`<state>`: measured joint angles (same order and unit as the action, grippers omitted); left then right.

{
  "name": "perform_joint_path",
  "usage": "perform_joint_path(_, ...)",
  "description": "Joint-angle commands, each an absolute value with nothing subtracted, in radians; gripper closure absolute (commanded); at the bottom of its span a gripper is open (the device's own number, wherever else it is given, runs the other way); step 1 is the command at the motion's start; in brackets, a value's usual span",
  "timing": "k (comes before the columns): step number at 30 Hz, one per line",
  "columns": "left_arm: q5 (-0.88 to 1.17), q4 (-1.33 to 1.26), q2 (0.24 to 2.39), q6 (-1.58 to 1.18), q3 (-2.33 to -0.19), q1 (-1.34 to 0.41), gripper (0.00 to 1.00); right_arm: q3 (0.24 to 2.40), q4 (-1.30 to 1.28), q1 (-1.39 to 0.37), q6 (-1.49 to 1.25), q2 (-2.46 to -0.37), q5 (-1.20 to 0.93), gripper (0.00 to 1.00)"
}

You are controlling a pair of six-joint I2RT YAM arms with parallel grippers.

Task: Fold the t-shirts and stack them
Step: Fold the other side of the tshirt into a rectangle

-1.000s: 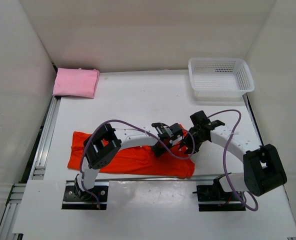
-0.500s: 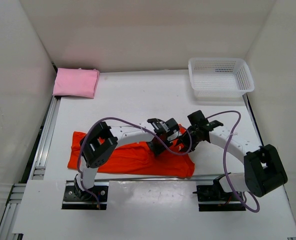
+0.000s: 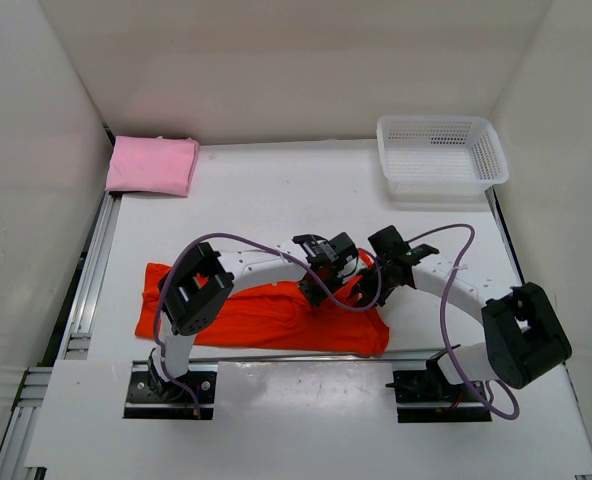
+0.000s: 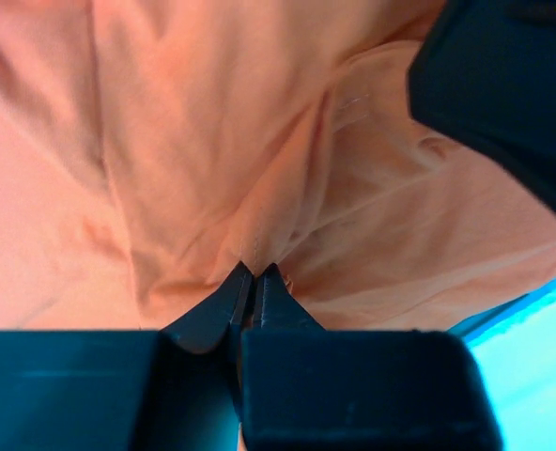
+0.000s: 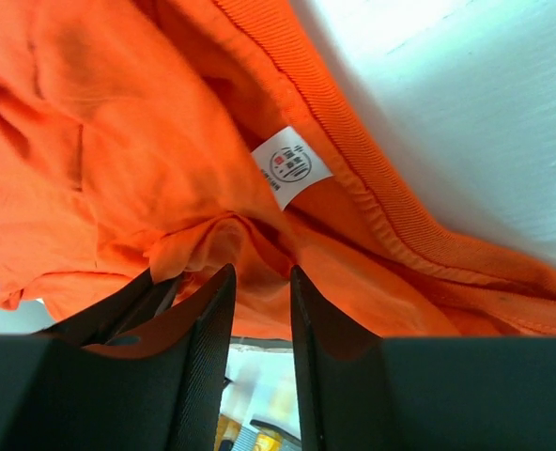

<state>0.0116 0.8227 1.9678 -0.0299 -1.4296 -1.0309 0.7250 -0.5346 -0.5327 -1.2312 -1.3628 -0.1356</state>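
Orange tee (image 3: pixel 266 320) lies long axis L-R across near tabletop (image 3: pixel 276 200); both arms at its right, collar end. Left fingers (image 4: pixel 223 303) pinched shut on cloth; right fingers (image 5: pixel 208 324) straddle a fold nr label (image 5: pixel 290 166), narrow gap, grip unclear.

The top view is lit brightly and evenly from above; only faint shadows are cast on the surface (image 3: pixel 276 190). In the left wrist view the orange-red t-shirt (image 4: pixel 193 141) is washed out to pale peach and slightly blurred; in the right wrist view its label (image 5: pixel 290 166) is rendered sharply.
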Motion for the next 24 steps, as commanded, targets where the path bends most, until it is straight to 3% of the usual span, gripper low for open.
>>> perform_joint_path(1,0.092,0.762,1.902,0.000,-1.457,-1.055,0.90,0.724,-0.482,-0.545,-1.238,-1.379,-0.132,0.69)
perform_joint_path(7,0.101,0.773,1.893,0.000,-1.457,-1.055,0.90,0.724,-0.472,-0.545,-1.218,-1.414,-0.133,0.83)
perform_joint_path(11,0.121,0.792,1.893,0.000,-1.466,-1.046,0.88,0.733,-0.472,-0.545,-1.207,-1.424,-0.133,1.00)
perform_joint_path(24,0.152,0.975,1.809,0.000,-1.466,-0.982,0.89,0.740,-0.591,-0.664,-1.088,-1.221,0.090,1.00)
